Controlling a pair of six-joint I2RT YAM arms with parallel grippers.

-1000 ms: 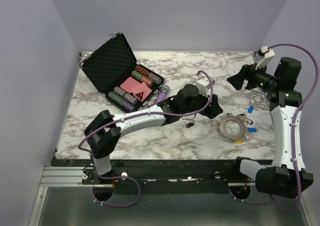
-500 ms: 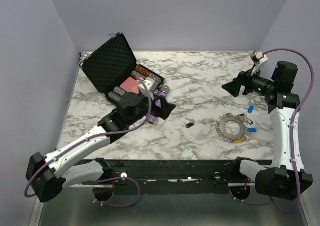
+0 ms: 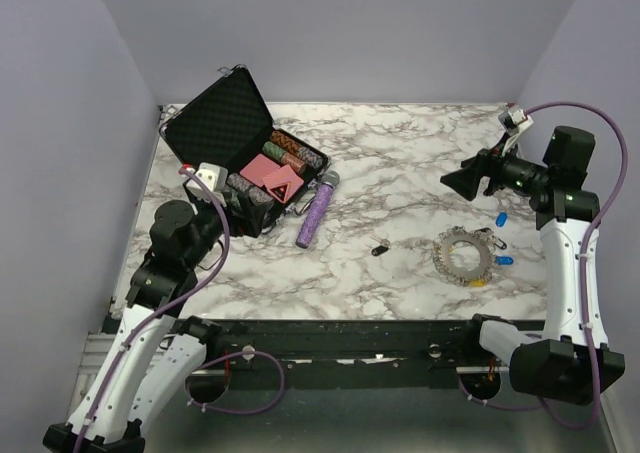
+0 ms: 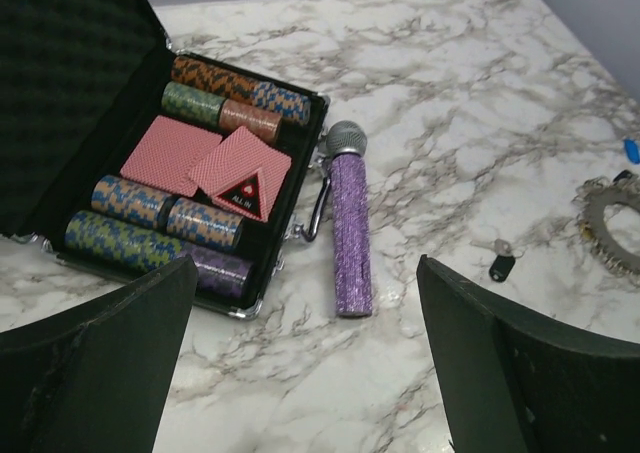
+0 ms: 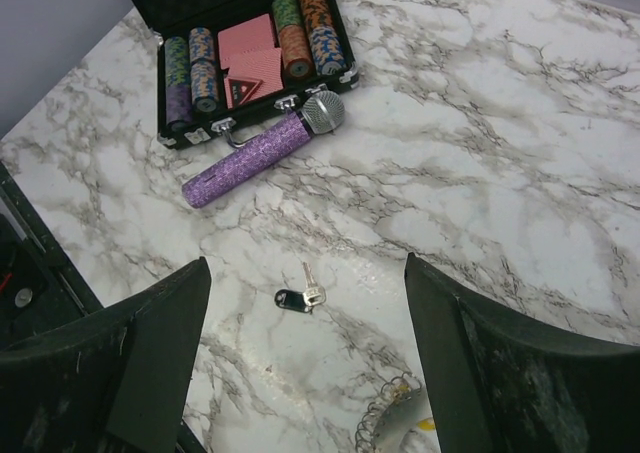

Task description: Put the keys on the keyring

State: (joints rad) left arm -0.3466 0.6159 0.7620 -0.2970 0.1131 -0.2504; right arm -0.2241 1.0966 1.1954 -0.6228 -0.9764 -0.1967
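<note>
The keyring (image 3: pixel 464 256), a silver ring with several keys fanned round it, lies on the marble table at the right; part of it shows in the right wrist view (image 5: pixel 400 418) and the left wrist view (image 4: pixel 610 221). A loose silver key with a black tag (image 3: pixel 380 248) lies left of it, also in the right wrist view (image 5: pixel 300 295) and the left wrist view (image 4: pixel 497 258). Small blue-capped keys (image 3: pixel 501 218) lie by the ring. My right gripper (image 3: pixel 455 181) is open and empty, raised above the table. My left gripper (image 3: pixel 232 205) is open and empty, at the far left.
An open black case (image 3: pixel 243 153) with poker chips and red cards sits at the back left. A purple glittery microphone (image 3: pixel 314 211) lies beside it. The table's (image 3: pixel 400 143) near edge runs along the black rail by the arm bases.
My left arm has swung back from the table's middle to the far left, uncovering the purple microphone. My right gripper has shifted slightly left and down.
</note>
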